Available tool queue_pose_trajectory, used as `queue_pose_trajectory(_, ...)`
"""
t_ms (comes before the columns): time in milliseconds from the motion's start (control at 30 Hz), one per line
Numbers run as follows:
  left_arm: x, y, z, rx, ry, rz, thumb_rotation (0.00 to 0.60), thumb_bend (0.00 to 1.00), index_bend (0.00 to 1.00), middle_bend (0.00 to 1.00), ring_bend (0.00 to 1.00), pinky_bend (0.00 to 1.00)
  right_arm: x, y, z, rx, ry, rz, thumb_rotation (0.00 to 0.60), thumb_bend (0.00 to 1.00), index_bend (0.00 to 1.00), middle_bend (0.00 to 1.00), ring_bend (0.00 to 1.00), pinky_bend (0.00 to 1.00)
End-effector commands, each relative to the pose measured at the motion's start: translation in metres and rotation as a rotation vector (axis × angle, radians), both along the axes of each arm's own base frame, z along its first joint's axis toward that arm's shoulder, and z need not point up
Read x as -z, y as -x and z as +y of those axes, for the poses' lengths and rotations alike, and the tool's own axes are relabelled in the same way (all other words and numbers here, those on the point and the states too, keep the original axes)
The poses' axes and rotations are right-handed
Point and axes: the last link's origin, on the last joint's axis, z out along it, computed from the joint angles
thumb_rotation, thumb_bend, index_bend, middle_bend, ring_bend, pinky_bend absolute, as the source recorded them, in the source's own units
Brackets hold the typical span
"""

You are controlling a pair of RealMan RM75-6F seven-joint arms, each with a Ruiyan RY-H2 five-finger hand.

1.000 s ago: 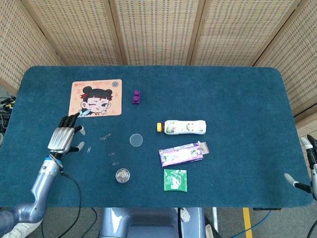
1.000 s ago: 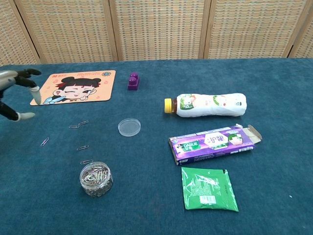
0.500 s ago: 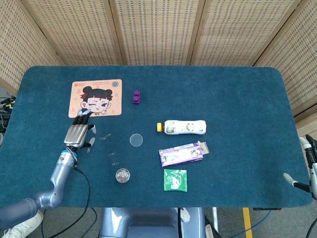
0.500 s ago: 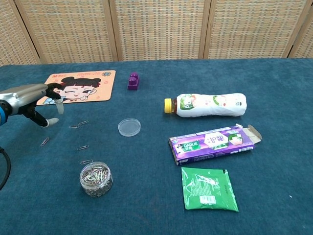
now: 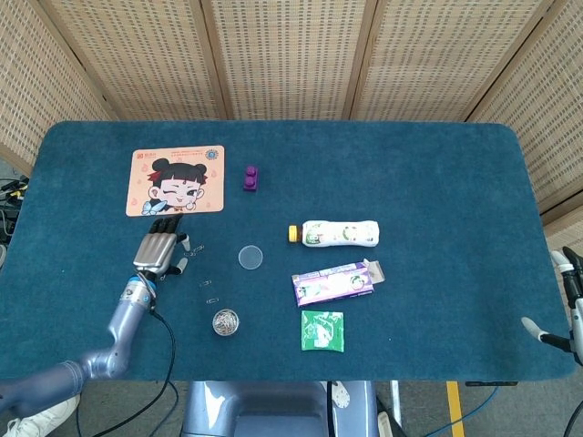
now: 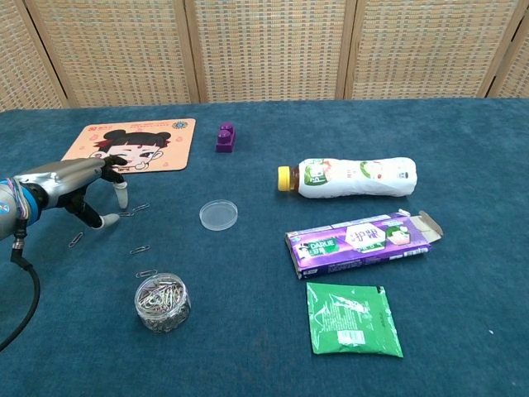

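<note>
Steel paper clips (image 6: 132, 212) loose on the cloth by the cartoon mat (image 5: 176, 179) | my left hand (image 6: 78, 184) hovers over them, fingers spread, empty | next I'd guess: lower, pinch one

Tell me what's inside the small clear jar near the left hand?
The clear jar is filled with a heap of metal paper clips. Its bottom is covered by them.

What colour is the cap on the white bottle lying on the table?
Yellow. The bottle cap shows best in the chest view, at the left end of the bottle.
</note>
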Motion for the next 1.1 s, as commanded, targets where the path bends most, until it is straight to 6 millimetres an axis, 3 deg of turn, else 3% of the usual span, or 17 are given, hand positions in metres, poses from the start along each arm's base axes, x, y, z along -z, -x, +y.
queue_pose_trajectory(33,0.004,-0.002,0.001,-0.002,0.006,0.0,0.6,0.4,0.48,0.0,0.0,0.0,0.0,0.001,-0.001,0.002,-0.001,-0.001,0.6,0.0,0.0,0.0,0.0,0.0)
queue_pose_trajectory(400,0.013,-0.005,0.005,-0.009,0.018,0.012,0.6,0.4,0.48,0.0,0.0,0.0,-0.002,0.002,-0.002,0.005,-0.001,-0.006,0.6,0.0,0.0,0.0,0.0,0.0)
queue_pose_trajectory(767,0.015,-0.001,0.005,-0.011,0.013,0.043,0.6,0.43,0.65,0.0,0.0,0.0,-0.003,0.002,-0.001,0.002,0.0,-0.015,0.6,0.0,0.0,0.0,0.0,0.0)
queue_pose_trajectory(1100,0.012,-0.002,0.004,-0.001,0.006,0.046,0.6,0.44,0.69,0.0,0.0,0.0,-0.004,0.002,-0.001,0.0,0.0,-0.019,0.6,0.0,0.0,0.0,0.0,0.0)
